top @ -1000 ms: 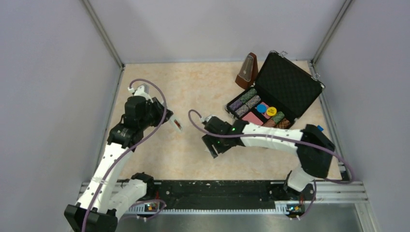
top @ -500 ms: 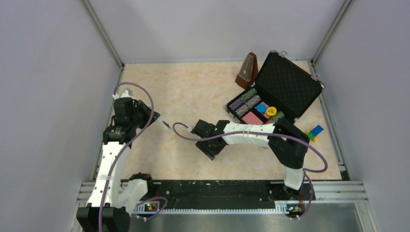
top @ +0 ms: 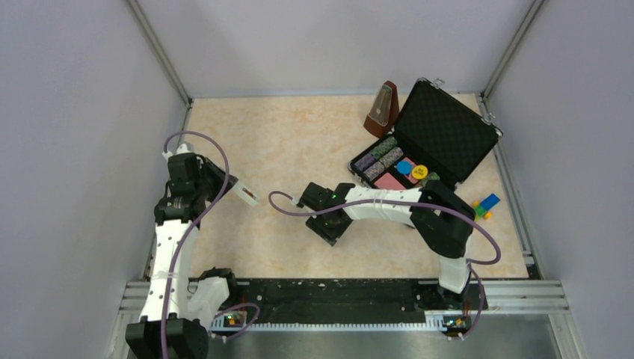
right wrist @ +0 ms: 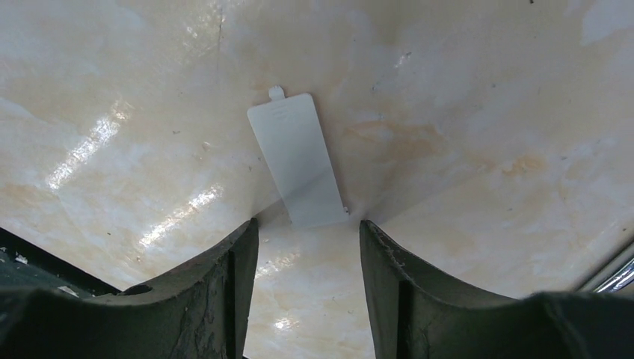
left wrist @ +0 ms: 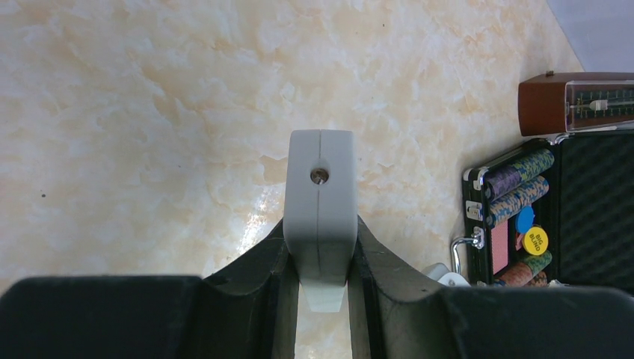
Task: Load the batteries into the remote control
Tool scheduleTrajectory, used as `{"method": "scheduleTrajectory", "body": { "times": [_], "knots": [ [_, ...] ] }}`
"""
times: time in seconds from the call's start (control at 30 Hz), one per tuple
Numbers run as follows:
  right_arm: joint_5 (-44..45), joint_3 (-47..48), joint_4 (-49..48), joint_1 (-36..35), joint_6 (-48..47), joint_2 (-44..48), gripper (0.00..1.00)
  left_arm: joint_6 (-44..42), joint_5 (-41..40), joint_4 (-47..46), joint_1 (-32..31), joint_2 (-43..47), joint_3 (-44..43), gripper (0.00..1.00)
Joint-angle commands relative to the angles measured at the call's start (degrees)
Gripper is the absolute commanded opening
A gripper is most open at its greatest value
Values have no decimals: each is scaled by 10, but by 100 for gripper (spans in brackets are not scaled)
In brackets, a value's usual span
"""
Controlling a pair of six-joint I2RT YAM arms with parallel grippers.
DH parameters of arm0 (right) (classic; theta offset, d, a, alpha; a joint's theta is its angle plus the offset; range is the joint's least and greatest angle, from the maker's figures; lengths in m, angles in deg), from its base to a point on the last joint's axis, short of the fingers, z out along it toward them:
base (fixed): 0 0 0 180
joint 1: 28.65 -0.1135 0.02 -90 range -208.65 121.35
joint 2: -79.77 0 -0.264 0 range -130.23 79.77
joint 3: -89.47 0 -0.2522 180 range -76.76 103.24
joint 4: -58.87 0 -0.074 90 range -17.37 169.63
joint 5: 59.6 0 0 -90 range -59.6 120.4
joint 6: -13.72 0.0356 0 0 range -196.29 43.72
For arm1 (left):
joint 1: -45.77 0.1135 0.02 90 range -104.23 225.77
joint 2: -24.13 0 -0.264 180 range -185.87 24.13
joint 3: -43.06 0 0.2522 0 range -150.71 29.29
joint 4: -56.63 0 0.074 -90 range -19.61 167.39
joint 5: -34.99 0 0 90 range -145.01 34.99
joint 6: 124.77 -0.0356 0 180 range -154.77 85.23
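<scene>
My left gripper (left wrist: 320, 224) is shut on the remote control (left wrist: 320, 194), which points away from the camera as a pale grey-white bar seen end-on. From above, the remote control (top: 245, 194) sticks out to the right of the left gripper (top: 228, 185), above the left side of the table. The small white flat cover piece (right wrist: 297, 163) lies on the tabletop. My right gripper (right wrist: 308, 228) hangs open just over its near end, fingers either side and not touching it. In the top view the right gripper (top: 329, 224) is mid-table. The batteries are not in view.
A brown metronome (top: 382, 109) stands at the back right. Beside it is an open black case (top: 448, 127) with poker chips. Coloured toy blocks (top: 484, 205) lie near the right table edge. The black rail (top: 329, 293) runs along the front.
The left arm has drawn back to the left with the remote. The right gripper's jaws have narrowed. The right arm's elbow now leaves the toy blocks uncovered.
</scene>
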Motion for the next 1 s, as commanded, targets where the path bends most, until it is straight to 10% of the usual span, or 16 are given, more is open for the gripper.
{"method": "scheduleTrajectory", "body": {
  "times": [0.0,0.33,0.97],
  "knots": [
    [-14,23,-22,8,-27,-6,50,3,5,-17,5,12,1,0],
    [13,17,-28,2,-48,-5,37,1,14,-19,9,11,3,0],
    [-16,-15,-4,-8,-51,10,44,-3,23,-19,12,11,6,0]
  ]
}}
